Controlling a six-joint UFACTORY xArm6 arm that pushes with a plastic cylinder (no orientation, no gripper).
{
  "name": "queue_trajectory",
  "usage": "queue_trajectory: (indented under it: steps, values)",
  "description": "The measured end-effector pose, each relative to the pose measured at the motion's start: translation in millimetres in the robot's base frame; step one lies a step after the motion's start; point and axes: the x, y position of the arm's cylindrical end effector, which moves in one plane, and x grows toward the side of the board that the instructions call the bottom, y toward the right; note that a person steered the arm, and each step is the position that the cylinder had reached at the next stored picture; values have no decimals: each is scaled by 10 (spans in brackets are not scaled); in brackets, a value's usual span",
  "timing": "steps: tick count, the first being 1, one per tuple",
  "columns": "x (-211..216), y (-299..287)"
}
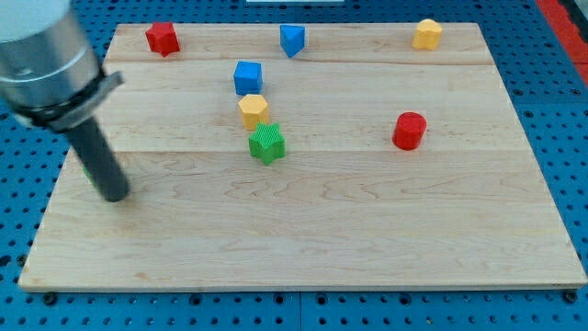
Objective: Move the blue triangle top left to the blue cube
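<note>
The blue triangle [292, 39] sits near the view's top edge of the wooden board, a little right of the blue cube [248, 77], which lies below and left of it. My tip [116, 196] rests on the board at the view's left, far from both blue blocks. A sliver of green shows behind the rod; its shape cannot be made out.
A yellow block [254, 110] sits just below the blue cube, with a green star [267, 143] below that. A red star [163, 38] is at top left, a yellow block [426, 34] at top right, a red block [410, 131] at right. The wooden board [367, 239] lies on blue pegboard.
</note>
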Motion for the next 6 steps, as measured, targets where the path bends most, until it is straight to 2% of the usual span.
queue_trajectory:
  steps: [1,2,3,4,5,6]
  values:
    - [9,-262]
    - [-166,-382]
    - [-696,623]
    - [-956,1640]
    - [-767,472]
    - [-1118,305]
